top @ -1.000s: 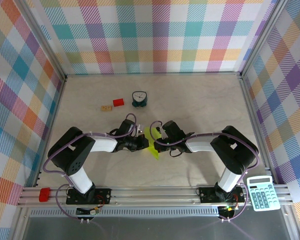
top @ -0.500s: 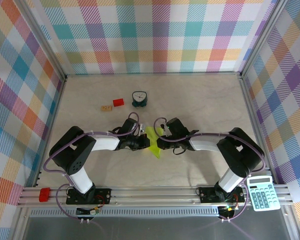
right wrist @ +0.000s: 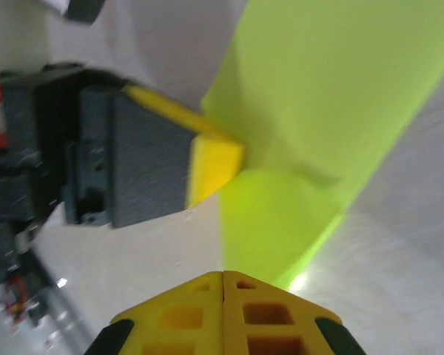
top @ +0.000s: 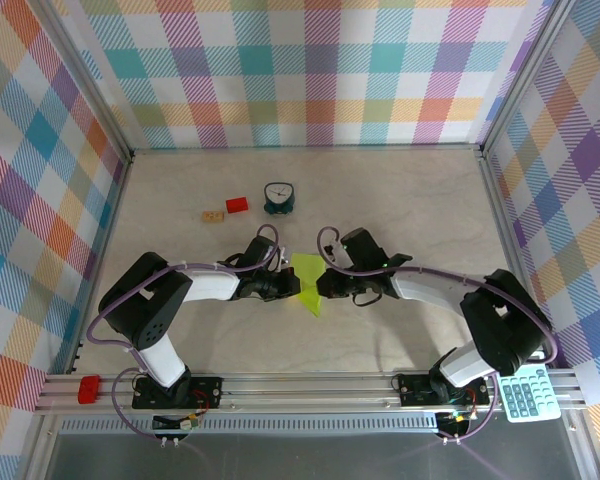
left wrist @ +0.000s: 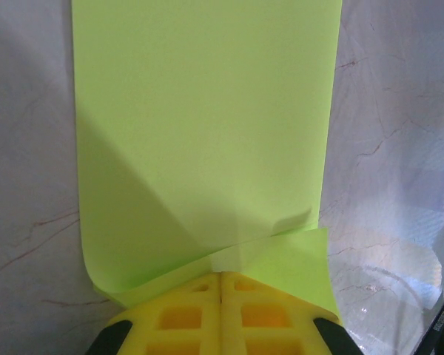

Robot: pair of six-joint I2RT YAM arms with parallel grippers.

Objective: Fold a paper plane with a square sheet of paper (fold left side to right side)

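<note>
L side first: small tan block [top: 214,215], red block [top: 237,205] just beside it, teal clock [top: 278,198] a bit further R. All 3 sit far back on the bench [top: 410,200], well apart from the action. Mid-bench now: left tool [left wrist: 220,277], fingers pressed together, pinching the near edge of the square sheet of paper [left wrist: 207,133]; that edge curls up off the bench into the tips. Sheet's lime, lying between the 2 tools, tapering to a point toward the arms' bases in top view. Right tool [right wrist: 223,275]: fingers pressed together too, tips right at the sheet's other edge, can't tell if paper's caught. Far R, calculator [top: 525,390] by the front rail [top: 310,382].
</note>
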